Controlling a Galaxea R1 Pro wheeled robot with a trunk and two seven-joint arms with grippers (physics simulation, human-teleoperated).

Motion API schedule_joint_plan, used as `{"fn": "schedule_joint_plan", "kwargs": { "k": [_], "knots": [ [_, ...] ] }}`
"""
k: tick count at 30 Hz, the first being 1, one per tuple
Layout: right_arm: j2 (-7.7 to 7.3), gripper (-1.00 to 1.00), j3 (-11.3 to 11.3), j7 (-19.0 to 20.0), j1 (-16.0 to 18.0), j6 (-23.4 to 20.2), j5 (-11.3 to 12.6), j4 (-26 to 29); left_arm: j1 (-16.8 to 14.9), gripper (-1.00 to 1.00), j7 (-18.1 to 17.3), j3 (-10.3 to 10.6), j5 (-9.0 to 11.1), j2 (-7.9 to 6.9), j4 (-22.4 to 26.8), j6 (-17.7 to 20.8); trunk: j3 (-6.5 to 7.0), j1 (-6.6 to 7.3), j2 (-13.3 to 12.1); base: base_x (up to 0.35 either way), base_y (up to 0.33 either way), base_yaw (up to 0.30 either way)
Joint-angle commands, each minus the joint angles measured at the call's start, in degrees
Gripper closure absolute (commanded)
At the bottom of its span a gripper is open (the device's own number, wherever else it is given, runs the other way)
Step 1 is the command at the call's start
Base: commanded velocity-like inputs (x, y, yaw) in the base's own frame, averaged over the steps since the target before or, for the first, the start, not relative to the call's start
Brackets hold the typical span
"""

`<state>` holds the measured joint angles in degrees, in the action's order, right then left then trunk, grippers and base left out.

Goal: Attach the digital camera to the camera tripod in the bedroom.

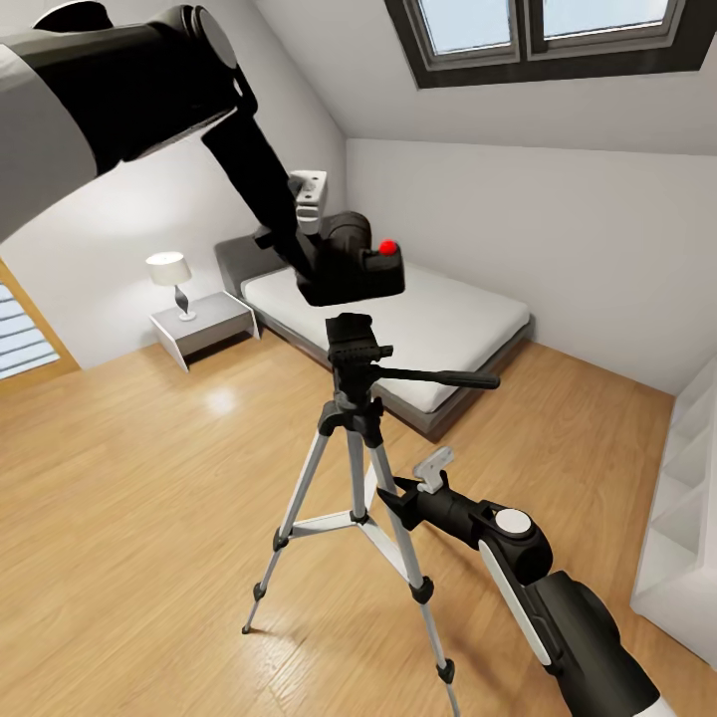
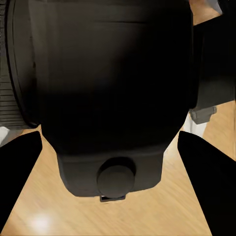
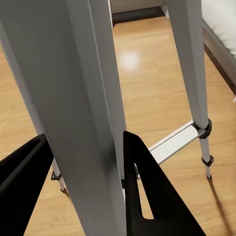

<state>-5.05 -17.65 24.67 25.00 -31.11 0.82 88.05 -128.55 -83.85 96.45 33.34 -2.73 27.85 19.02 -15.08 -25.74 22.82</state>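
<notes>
Black digital camera [image 1: 351, 269] sits clamped in the left end effector [image 1: 317, 261], just above the camera tripod [image 1: 357, 438] head; its lens is mostly hidden. Right end effector [image 3: 83, 167] grips one silver leg [image 3: 83, 98], fingertips in view on either side. Bed [image 1: 448, 329] beyond.
</notes>
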Motion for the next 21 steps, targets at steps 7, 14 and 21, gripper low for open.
{"fn": "schedule_joint_plan", "kwargs": {
  "k": [7,14,21],
  "knots": [
    [-0.05,1.00,-0.10,0.12,0.05,-0.31,-0.99,-3.15,-1.38,1.00,-0.18,0.54,6.27,-2.13,0.11,-2.05,-0.12,-0.04,0.10,0.000,0.000,0.000],
    [-0.05,1.00,-0.10,0.12,0.05,-0.31,-1.00,-3.15,-2.13,1.00,-0.37,0.58,9.25,-4.04,1.14,-2.96,-0.12,-0.04,0.10,0.000,0.000,0.000],
    [-0.05,1.00,-0.10,0.12,0.05,-0.29,-1.00,-3.15,-2.62,1.00,-0.53,1.27,9.91,-4.46,3.52,-2.61,-0.12,-0.04,0.10,0.000,0.000,0.000]
  ]
}}
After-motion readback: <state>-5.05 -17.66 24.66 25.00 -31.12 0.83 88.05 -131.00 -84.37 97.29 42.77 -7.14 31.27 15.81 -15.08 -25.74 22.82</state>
